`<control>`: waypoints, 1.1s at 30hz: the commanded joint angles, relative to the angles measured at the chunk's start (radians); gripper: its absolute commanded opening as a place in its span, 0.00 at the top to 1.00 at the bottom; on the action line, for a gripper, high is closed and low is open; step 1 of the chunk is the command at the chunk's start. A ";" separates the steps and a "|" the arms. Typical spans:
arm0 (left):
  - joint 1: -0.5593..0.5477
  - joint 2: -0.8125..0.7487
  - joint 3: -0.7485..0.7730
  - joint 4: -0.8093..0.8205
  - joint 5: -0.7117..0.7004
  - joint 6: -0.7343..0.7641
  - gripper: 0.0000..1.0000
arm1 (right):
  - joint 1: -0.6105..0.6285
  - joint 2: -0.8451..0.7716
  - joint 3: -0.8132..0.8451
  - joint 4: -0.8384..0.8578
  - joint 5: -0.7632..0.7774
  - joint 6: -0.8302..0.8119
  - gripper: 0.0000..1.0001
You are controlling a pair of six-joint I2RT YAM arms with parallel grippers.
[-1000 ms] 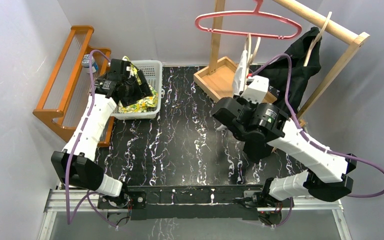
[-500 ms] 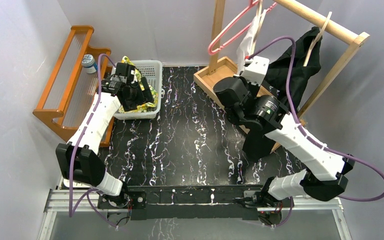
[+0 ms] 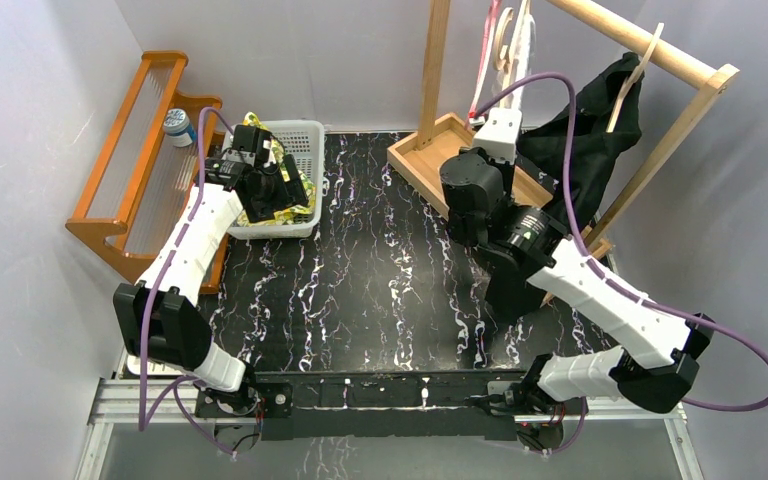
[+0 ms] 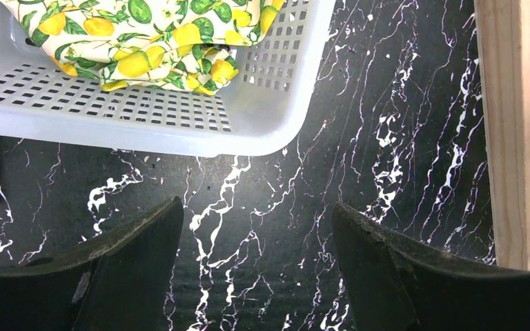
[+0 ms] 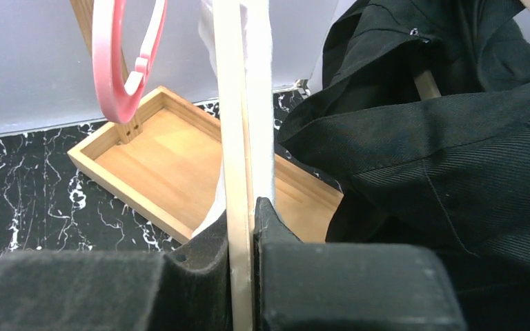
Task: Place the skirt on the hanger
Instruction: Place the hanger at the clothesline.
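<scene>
Now our right end effector [image 5: 254, 207] is pinched on the slat of the wooden hanger [image 5: 231, 103], having swung up toward the rack [image 3: 438, 60] over the last second, while the pink hanger [image 5: 121, 69] beside it has turned edge-on. Our left end effector [image 4: 255, 241] hangs spread over the desk [image 4: 386, 138] just beside the basket [image 4: 179, 131], where the lemon-print skirt [image 4: 145, 34] lies, so we judge the hanging has not begun.

We see a black counter [image 3: 360, 280] veined with white. On it, a white mesh basket [image 3: 305, 150] sits at the upper left of the frame, and a shallow wooden tray [image 3: 435, 158] rests at upper centre, apart from the basket.
</scene>
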 commanded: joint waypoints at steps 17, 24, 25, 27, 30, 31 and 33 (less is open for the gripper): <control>0.010 -0.003 0.007 -0.014 -0.001 0.016 0.22 | -0.244 0.105 0.219 -0.114 -0.227 0.303 1.00; 0.012 0.010 0.012 -0.010 0.002 0.016 0.22 | -0.313 0.080 0.221 -0.038 -0.211 0.216 1.00; 0.012 0.012 0.013 -0.009 0.004 0.016 0.22 | -0.330 0.079 0.223 -0.035 -0.220 0.212 1.00; 0.011 0.017 0.016 -0.008 0.009 0.015 0.22 | -0.358 0.076 0.228 -0.035 -0.234 0.208 1.00; 0.011 0.022 0.021 -0.008 0.013 0.016 0.22 | -0.394 0.071 0.231 -0.040 -0.254 0.209 1.00; 0.011 0.022 0.022 -0.008 0.013 0.016 0.22 | -0.402 0.070 0.233 -0.042 -0.254 0.210 1.00; 0.012 0.022 0.023 -0.008 0.014 0.016 0.22 | -0.416 0.068 0.236 -0.046 -0.259 0.212 1.00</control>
